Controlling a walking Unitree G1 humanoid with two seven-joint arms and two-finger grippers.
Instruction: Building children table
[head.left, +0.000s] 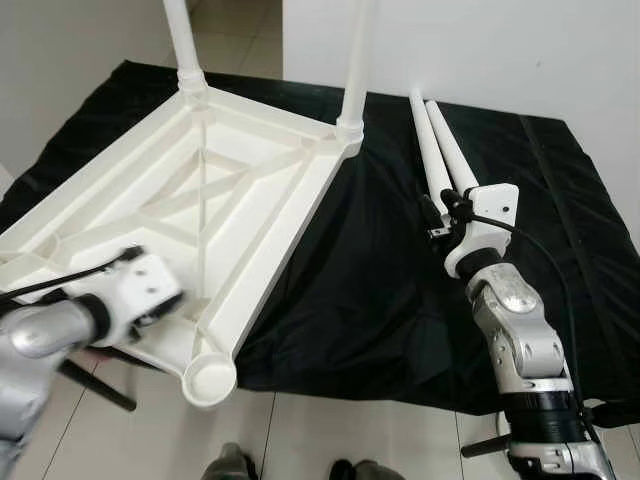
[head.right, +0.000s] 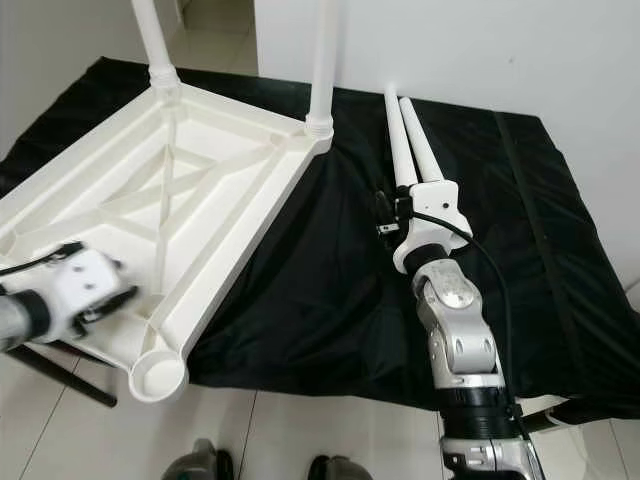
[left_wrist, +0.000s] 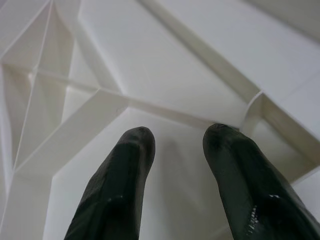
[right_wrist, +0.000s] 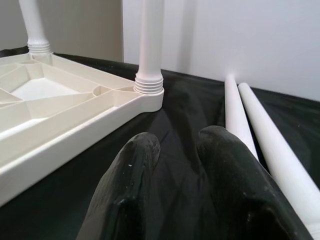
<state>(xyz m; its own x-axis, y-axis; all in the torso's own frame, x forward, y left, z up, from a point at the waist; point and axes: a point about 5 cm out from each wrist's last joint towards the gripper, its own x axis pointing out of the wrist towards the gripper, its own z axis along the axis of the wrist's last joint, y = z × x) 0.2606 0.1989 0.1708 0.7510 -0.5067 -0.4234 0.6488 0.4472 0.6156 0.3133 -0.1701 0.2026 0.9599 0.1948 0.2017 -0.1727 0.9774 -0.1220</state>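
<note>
while two stand, two loose legs (head.left: 440, 150)

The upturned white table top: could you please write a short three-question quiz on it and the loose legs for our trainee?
1. True or false: two legs already stand upright in the corner sockets of the table top.
2. How many loose legs lie on the black cloth? A) one B) two C) four
3. Fill in: the left pincer hovers, fingers apart, over the ribbed ______ of the table top.

Key:
1. True: the fitted legs rise from the two far corners.
2. B: they lie side by side just ahead of the right pincer.
3. Underside.
</note>
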